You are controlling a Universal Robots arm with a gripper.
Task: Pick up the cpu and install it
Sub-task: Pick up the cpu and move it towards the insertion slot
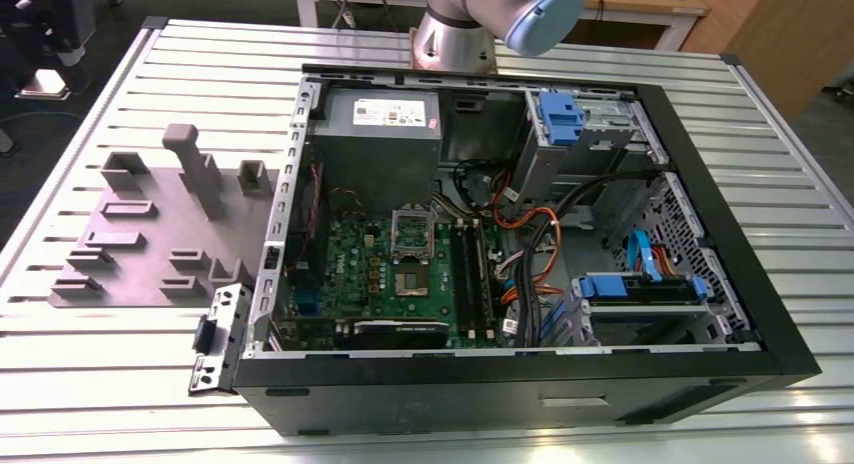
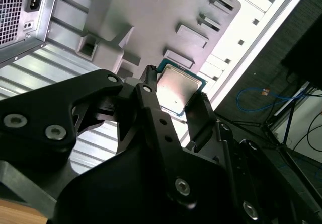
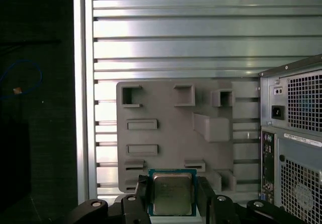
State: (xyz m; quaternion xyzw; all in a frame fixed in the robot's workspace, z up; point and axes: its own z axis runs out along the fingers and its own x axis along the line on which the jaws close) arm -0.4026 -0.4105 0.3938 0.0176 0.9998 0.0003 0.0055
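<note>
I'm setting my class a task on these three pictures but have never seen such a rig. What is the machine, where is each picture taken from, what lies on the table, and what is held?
The machine is one robot arm. The exterior view comes from a camera off the arm, looking down on a slotted metal table. On it lies an open computer case showing its green circuit board; on the exterior view's left sits a grey-purple moulded plate with upright blocks. Both wrist views come from cameras riding on the arm, looking past its black gripper. The gripper is shut on the cpu, a small square silver-topped chip, with the plate seen behind it.
</note>
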